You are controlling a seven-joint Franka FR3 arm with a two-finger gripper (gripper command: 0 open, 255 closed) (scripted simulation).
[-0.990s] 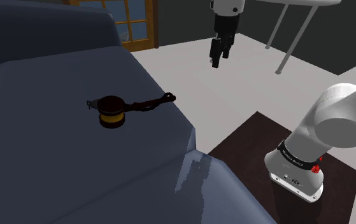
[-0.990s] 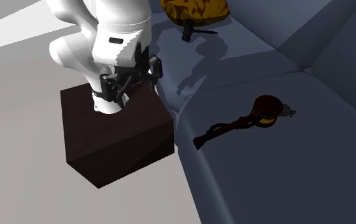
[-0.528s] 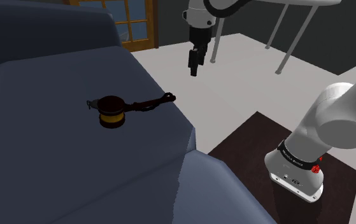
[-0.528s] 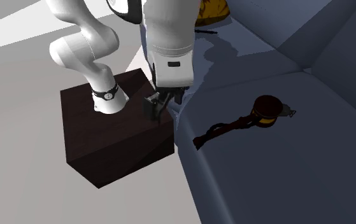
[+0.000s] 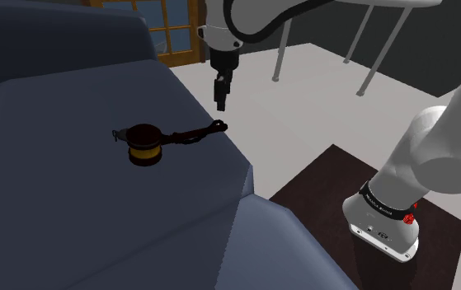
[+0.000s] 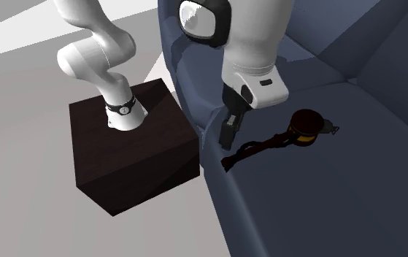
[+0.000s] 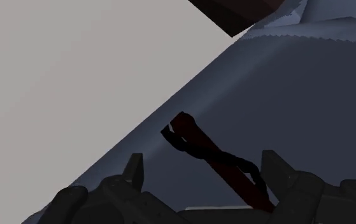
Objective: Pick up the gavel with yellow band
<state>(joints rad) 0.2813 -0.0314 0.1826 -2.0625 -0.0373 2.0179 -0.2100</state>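
Gavel (image 5: 144, 146): dark round head with yellow band, resting on blue-grey sofa seat (image 5: 72, 198), set back from the front edge; slim dark-red handle (image 7: 216, 160) wound with black cord, tip reaching that front edge. Gripper (image 5: 219, 100): black, pointing down, hovering above the handle tip, clear of it; fingers (image 7: 134, 169) spread well apart, grasping nothing. White arm (image 6: 257, 44) arched over from dark box stand (image 6: 133, 153) to the sofa
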